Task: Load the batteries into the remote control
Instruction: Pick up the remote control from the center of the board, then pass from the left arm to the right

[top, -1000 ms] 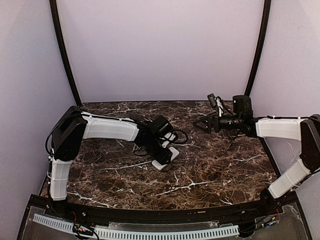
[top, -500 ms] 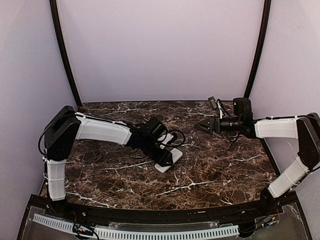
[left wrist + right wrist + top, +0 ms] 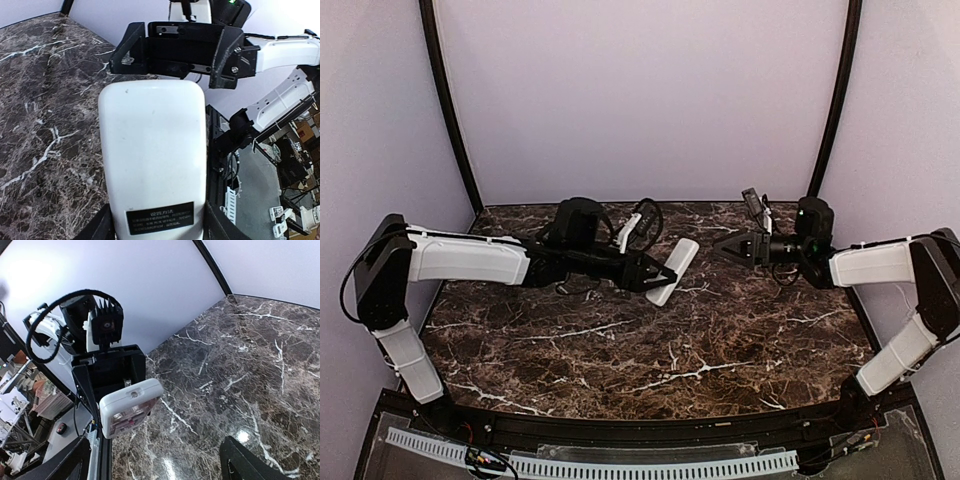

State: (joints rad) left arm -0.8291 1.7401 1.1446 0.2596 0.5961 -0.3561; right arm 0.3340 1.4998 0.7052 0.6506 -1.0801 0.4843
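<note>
The remote control is a white handset held off the marble table, plain back up with a black label. My left gripper is shut on its near end, with dark fingers on both sides. In the right wrist view, the remote's far end faces the camera, its red front turned downward. My right gripper is open and empty, level with that end and a short gap to its right; its fingers frame bare marble. The batteries are out of view.
Dark marble table with white veins, enclosed by pale walls at the back and sides. Black frame posts stand in the back corners. The right arm's camera and cables sit just above its gripper.
My left arm has lifted the remote off the table and swung it back and right, stretching toward the right gripper. The right gripper has risen slightly and turned toward the remote.
</note>
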